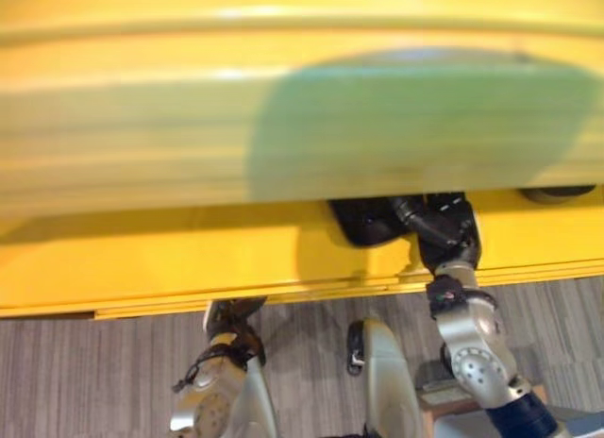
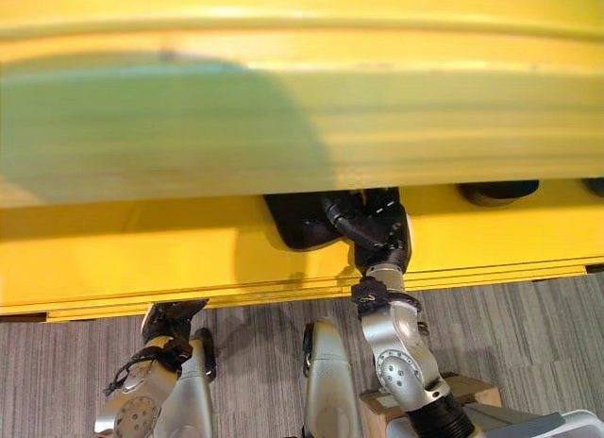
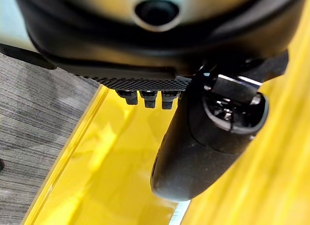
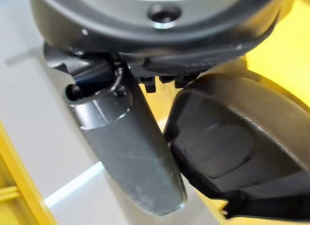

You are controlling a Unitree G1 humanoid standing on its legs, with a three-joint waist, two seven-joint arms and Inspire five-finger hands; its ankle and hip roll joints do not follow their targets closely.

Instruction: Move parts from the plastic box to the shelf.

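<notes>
Left hand [image 1: 226, 317] idles by the shelf [image 1: 189, 259] edge, fingers spread wide. Right hand [image 2: 373, 226] reaches onto the shelf with a dark part [image 4: 232, 147] beside its thumb. Placing step; next, withdraw.

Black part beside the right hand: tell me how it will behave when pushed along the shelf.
The black part looks like a rigid moulded shell, so it should keep its shape. Its smooth, rounded surface may slip against the right hand. On the glossy yellow shelf it would probably slide or rock.
</notes>
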